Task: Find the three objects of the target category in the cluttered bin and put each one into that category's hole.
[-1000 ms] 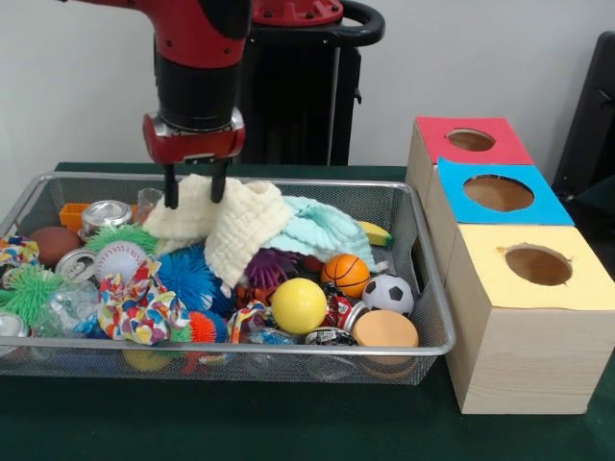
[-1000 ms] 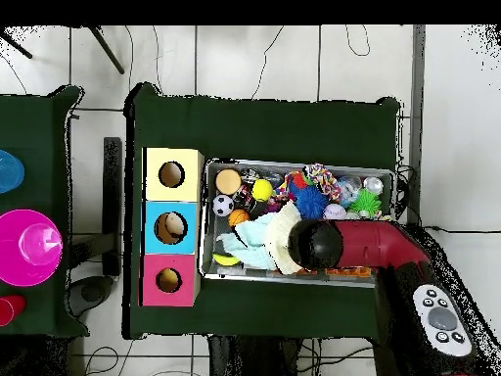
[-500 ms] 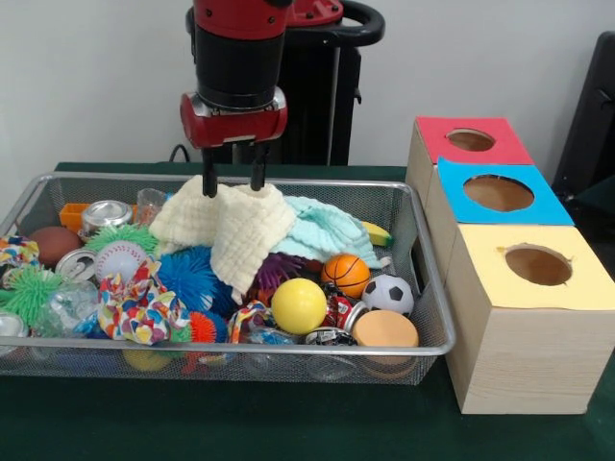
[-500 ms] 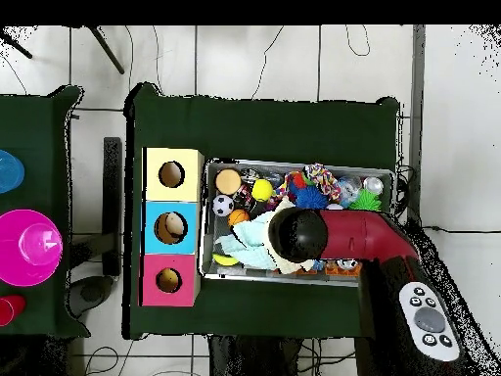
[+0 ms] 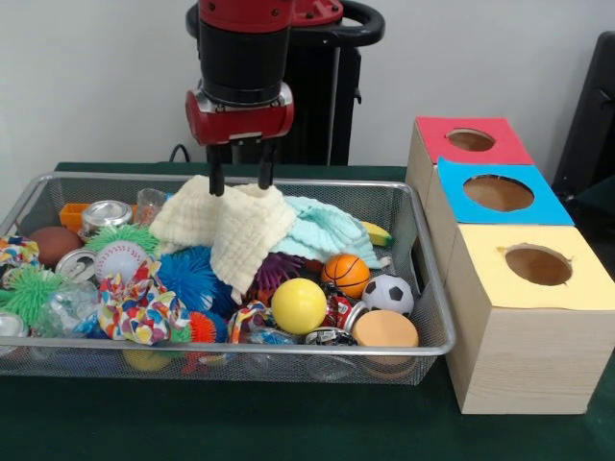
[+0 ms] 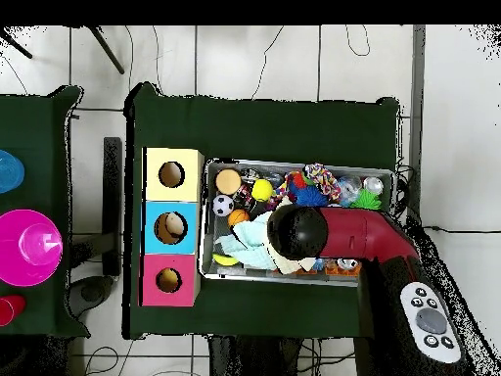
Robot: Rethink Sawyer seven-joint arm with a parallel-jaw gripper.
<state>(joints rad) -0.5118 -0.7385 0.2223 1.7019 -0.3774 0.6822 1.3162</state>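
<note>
The silver wire-mesh bin (image 5: 424, 242) is full of clutter and also shows in the overhead view (image 6: 294, 164). My gripper (image 5: 240, 182) is open and empty. Its tips hang just above the back top edge of a cream cloth (image 5: 235, 227), which drapes over the pile. A mint cloth (image 5: 323, 231) lies beside it. The red-faced hole (image 5: 471, 140) is in the farthest wooden box, right of the bin, and shows in the overhead view (image 6: 168, 281). In the overhead view the arm (image 6: 297, 233) covers the gripper.
Blue-faced (image 5: 498, 193) and yellow-faced (image 5: 538, 265) boxes stand nearer than the red one. The bin holds a yellow ball (image 5: 299, 305), a basketball (image 5: 345, 274), a soccer ball (image 5: 388, 294), a banana (image 5: 377, 233), cans (image 5: 104, 216), spiky balls and patterned cloth (image 5: 142, 305).
My gripper moved right from the cream cloth's left edge to above its top and rose slightly. The cloth settled a little.
</note>
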